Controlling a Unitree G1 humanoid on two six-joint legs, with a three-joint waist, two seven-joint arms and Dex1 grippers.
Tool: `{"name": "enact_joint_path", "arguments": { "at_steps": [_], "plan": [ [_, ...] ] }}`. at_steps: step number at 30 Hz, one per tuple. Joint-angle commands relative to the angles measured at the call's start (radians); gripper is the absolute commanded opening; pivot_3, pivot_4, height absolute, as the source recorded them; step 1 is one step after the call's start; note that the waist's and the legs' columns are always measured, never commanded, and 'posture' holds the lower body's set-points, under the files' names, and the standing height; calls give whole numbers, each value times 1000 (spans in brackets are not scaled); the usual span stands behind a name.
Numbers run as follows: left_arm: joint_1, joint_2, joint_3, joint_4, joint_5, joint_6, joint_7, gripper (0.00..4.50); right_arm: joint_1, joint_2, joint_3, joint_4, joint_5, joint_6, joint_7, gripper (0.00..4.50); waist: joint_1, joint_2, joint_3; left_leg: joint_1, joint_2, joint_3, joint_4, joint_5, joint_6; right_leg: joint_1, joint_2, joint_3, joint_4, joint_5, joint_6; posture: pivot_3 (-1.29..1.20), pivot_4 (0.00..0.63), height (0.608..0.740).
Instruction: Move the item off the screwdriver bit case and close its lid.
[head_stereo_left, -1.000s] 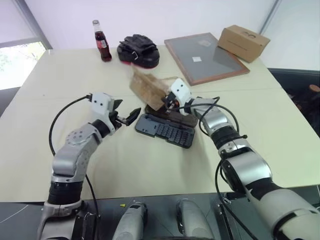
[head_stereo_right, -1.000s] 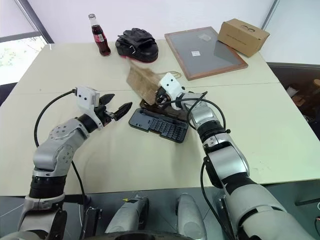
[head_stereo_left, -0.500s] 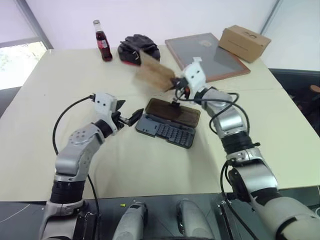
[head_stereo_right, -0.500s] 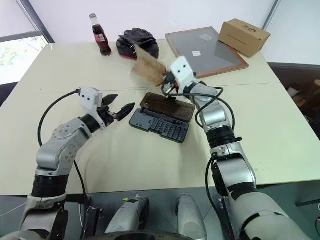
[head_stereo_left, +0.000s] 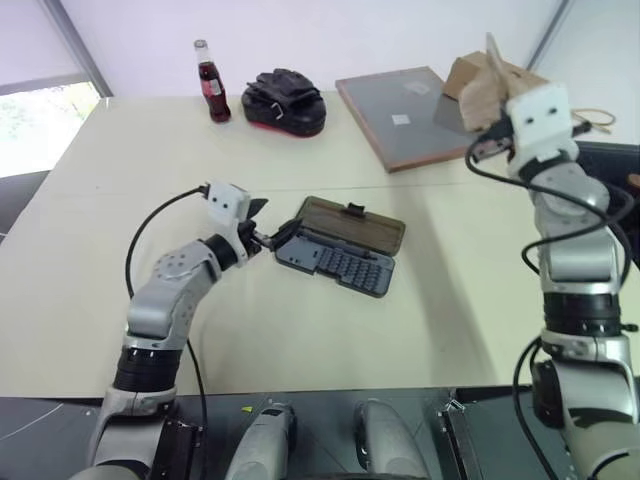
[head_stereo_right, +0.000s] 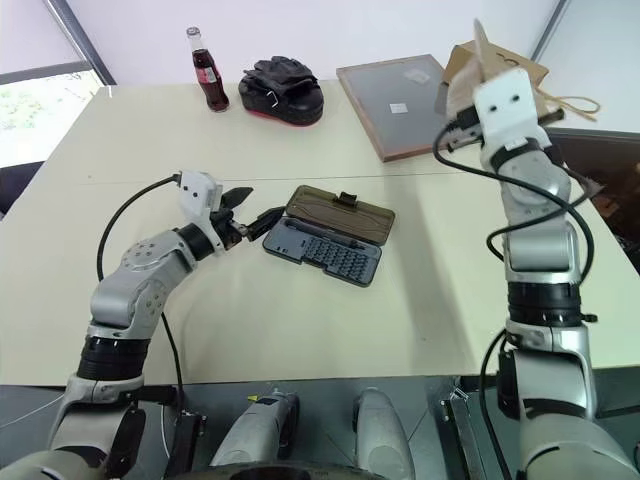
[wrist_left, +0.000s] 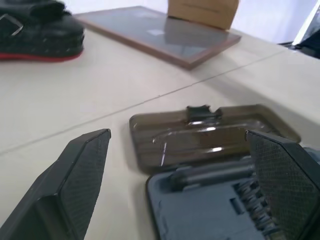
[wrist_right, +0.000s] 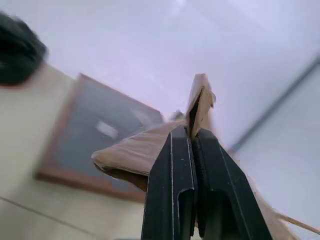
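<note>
So, desk (head_stereo_left: 300, 330) first: the board (head_stereo_left: 410, 110), box (head_stereo_right: 500, 62), black-and-red bundle (head_stereo_left: 283, 100) and bottle (head_stereo_left: 210, 82) sit along the far side, none in play. The case (head_stereo_left: 335, 262) lies open mid-desk, its lid (head_stereo_left: 352, 222) folded flat on the far side, inside up, nothing on it. The bag (head_stereo_left: 480, 85) is off the case: the right gripper (wrist_right: 192, 137) is clamped on its edge, holding it in the air well to the right, in front of the box, not set down. The left gripper (wrist_left: 180, 150) is wide open, level, just beside the case's near-left corner, apparently not touching. Step one looks mostly done; the bag needs dropping. Lid closing hasn't started: it must swing over and latch.
</note>
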Motion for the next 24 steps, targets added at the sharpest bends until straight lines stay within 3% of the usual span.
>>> {"name": "enact_joint_path", "arguments": {
  "at_steps": [1, 7, 22, 24],
  "plan": [
    [-15, 2, 9, -2, 11, -30, -6, 4500, 46, -1, -25, -35, -33, 55, -48, 68, 0, 0, 0, 0, 0, 0, 0, 0, 0, 0, 0, 0, 0, 0, 0, 0, 150, 740],
    [-10, -1, 10, -1, 17, -33, -1, 4500, 84, 47, -65, -6, -8, 174, -103, 68, 0, 0, 0, 0, 0, 0, 0, 0, 0, 0, 0, 0, 0, 0, 0, 0, 150, 740],
    [17, -3, 10, -29, 27, -33, 23, 4500, 223, 53, -5, 39, -94, 317, -187, 68, -2, 0, 0, 1, 0, 0, 0, 0, 0, 1, 0, 0, 0, 0, 0, 0, 150, 740],
    [15, -2, 7, -26, 28, -33, 23, 4500, 225, 54, -8, 26, -91, 329, -187, 585, 0, 0, 0, 1, 0, 0, 0, 0, 0, 1, 0, 0, 0, 0, 0, 0, 150, 740]
  ]
}}
